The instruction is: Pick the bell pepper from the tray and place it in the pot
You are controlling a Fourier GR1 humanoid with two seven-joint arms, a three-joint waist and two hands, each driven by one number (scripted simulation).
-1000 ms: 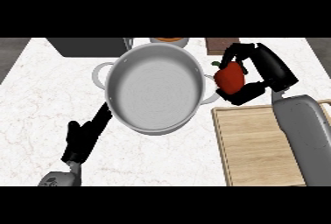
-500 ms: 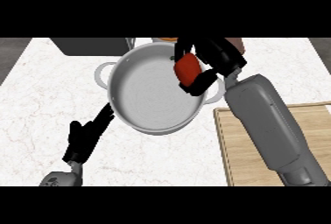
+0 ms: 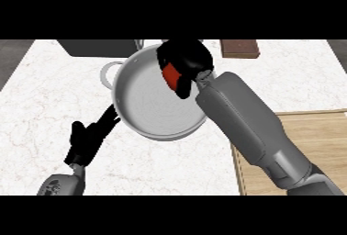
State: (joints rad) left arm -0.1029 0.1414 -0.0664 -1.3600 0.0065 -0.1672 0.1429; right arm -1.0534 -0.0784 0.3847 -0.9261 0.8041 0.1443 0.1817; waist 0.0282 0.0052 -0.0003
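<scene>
A red bell pepper point(image 3: 171, 74) is held over the far part of the grey pot point(image 3: 146, 110), just inside its rim. My right hand point(image 3: 185, 58) is shut on the pepper, fingers curled round it and hiding most of it. The right forearm point(image 3: 251, 128) crosses the pot's right rim. The wooden tray point(image 3: 318, 151) lies at the right with nothing showing on it. My left hand point(image 3: 88, 140) rests open at the lower left, fingers pointing toward the pot's left side.
The pot has a loop handle point(image 3: 107, 73) on its left. A dark grey block point(image 3: 98, 46) sits at the counter's far edge, a brown block point(image 3: 239, 47) at the far right. White marble counter point(image 3: 47, 92) lies left of the pot.
My right hand carried the pepper leftward from beside the tray to above the pot's inside. The left hand stayed where it was.
</scene>
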